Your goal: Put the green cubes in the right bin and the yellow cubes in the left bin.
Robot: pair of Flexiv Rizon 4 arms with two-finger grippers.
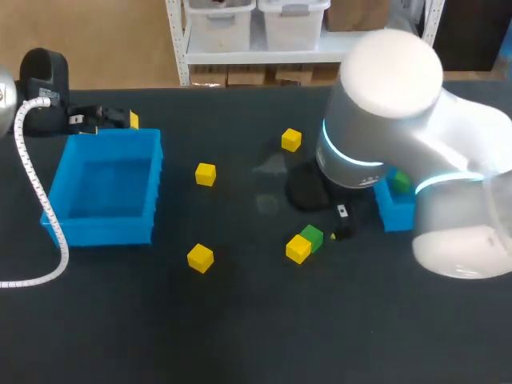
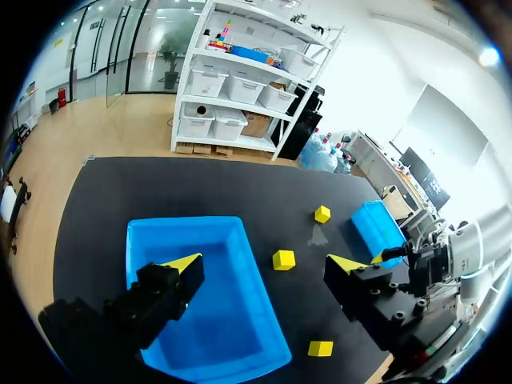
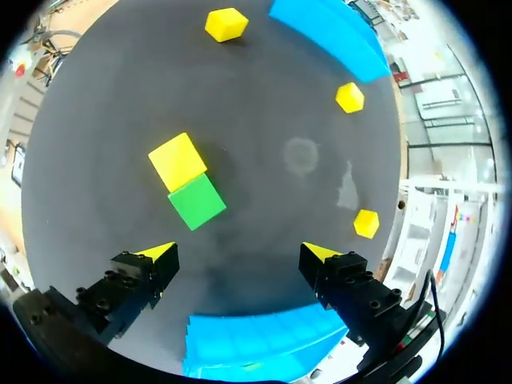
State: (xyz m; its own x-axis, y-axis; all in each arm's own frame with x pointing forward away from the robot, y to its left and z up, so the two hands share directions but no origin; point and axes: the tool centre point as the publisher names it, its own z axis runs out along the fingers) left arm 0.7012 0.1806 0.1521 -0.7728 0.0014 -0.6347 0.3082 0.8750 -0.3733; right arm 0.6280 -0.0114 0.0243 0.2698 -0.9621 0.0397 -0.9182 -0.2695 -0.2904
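A green cube [image 1: 312, 238] touches a yellow cube [image 1: 298, 249] mid-table. Three more yellow cubes [image 1: 291, 140] [image 1: 206, 174] [image 1: 200, 258] lie scattered. My right arm [image 1: 400, 120] covers most of the right bin [image 1: 394, 210], where something green [image 1: 400, 182] shows. My right gripper [image 3: 240, 253] hangs open above the table, with the green cube [image 3: 197, 202] and yellow cube [image 3: 178, 160] just ahead of its fingers and the right bin [image 3: 264, 344] to its right. My left gripper [image 2: 266, 264] is open and empty over the left bin [image 2: 216, 312], at that bin's far edge [image 1: 112, 118].
The left bin [image 1: 104, 188] looks empty inside. A white cable [image 1: 36, 200] runs down along its left side. Open dark table lies in front of both bins.
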